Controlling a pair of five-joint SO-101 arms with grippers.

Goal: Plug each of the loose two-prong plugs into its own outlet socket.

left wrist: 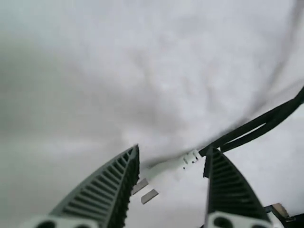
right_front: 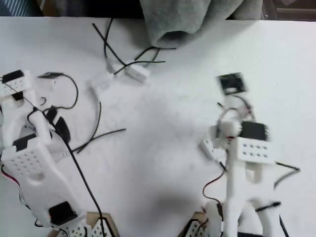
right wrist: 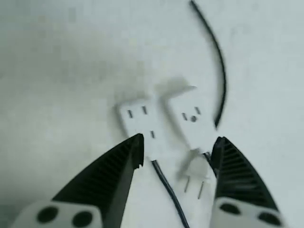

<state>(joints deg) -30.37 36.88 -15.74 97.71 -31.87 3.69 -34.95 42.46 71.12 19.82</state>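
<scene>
On my left wrist feed, the left hand [left wrist: 173, 151] hangs low over the white bench [left wrist: 95, 71] with its fingers spread wide, pinching nothing. A white two-prong plug [left wrist: 166, 167] lies flat on the bench between the fingers. Its metal prongs [left wrist: 145, 191] point back toward the camera, and its black cord [left wrist: 256, 124] runs away past one finger. I can't tell whether the plug's cord end brushes that finger.

My right wrist feed shows the right hand [right wrist: 179, 140] spread open as well. Just past its fingertips, two white outlet sockets lie face up, side by side and almost touching: the first socket [right wrist: 137, 118] and the second socket [right wrist: 192, 116]. A second plug [right wrist: 195, 167] sits just beside the second socket's near edge, close to one finger. Its prongs aim away from the sockets, and it is not seated in either. A black lead [right wrist: 164, 187] runs from the first socket's edge back between the fingers. Another black cable [right wrist: 217, 66] curves across the bench beyond the sockets.

From the high camera, the two sockets lie by the right hand with black cables trailing off them. They are well away from a grey cloth [right_front: 187, 19] draped over the far edge.
</scene>
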